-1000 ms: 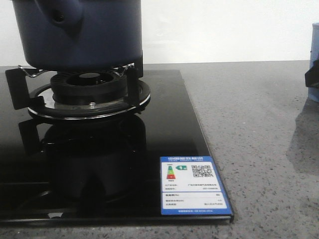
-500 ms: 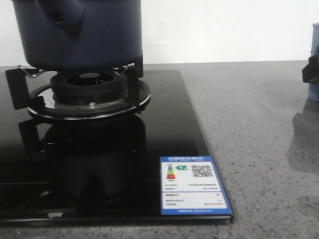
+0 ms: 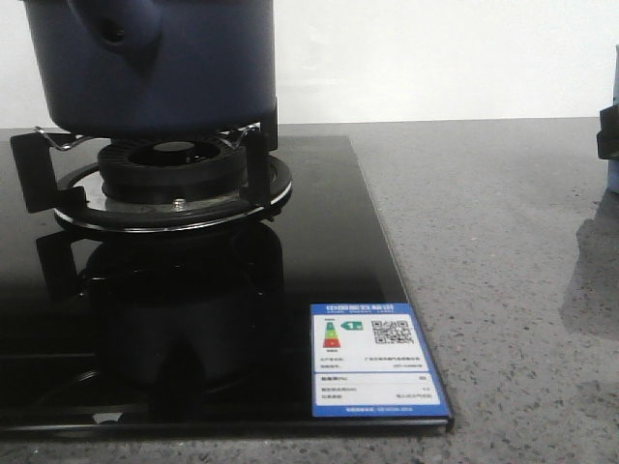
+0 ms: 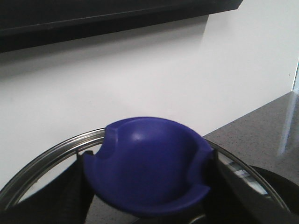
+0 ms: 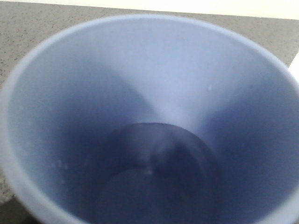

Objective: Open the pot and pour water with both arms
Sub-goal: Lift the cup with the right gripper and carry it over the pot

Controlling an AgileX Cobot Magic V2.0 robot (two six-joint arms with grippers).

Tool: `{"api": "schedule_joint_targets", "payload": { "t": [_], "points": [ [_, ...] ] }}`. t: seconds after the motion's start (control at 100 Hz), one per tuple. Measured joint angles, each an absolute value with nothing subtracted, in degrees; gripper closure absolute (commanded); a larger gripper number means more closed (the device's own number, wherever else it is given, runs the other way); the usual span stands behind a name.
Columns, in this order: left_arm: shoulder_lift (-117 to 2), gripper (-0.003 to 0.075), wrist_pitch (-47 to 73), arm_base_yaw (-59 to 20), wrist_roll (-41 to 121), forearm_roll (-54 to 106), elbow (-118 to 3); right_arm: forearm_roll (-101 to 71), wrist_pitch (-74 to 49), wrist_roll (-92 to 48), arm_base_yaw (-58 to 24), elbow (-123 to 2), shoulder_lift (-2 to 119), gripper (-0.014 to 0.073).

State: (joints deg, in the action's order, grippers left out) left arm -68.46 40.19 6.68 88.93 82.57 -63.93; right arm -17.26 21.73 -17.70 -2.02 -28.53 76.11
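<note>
The dark navy pot (image 3: pixel 155 68) stands on the gas burner (image 3: pixel 174 179) at the far left, its stubby handle (image 3: pixel 116 29) facing me; its top is out of frame. In the left wrist view my left gripper (image 4: pixel 149 186) is shut on the blue knob (image 4: pixel 149 163) of a steel-rimmed glass lid (image 4: pixel 51 156), with dark fingers (image 4: pixel 70 186) on both sides of it and the white wall behind. A pale-blue cup (image 5: pixel 149 112) fills the right wrist view and hides the fingers. At the front view's right edge, my right gripper (image 3: pixel 609 135) sits against that cup (image 3: pixel 613 179).
The black glass hob (image 3: pixel 319 271) covers the left half of the grey stone counter (image 3: pixel 493 290) and has a blue energy label (image 3: pixel 377 360) at its front right corner. A white wall runs behind.
The right gripper and the pale-blue cup have shifted right, almost out of the front view, and their shadow on the counter moved with them. The pot has not moved.
</note>
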Motion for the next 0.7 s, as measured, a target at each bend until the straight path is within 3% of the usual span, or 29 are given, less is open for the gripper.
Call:
{"api": "schedule_joint_targets", "payload": {
  "t": [0.33, 0.7],
  "points": [
    [-68.5, 0.0381, 40.2, 6.7, 88.9, 82.6, -63.9, -14.9, 11.2, -17.6, -2.9, -34.7, 73.2, 0.0222],
    [-68.5, 0.0381, 40.2, 6.7, 88.9, 82.6, -63.9, -12.8, 2.7, -17.6, -10.7, -46.1, 73.2, 0.0222]
  ]
}}
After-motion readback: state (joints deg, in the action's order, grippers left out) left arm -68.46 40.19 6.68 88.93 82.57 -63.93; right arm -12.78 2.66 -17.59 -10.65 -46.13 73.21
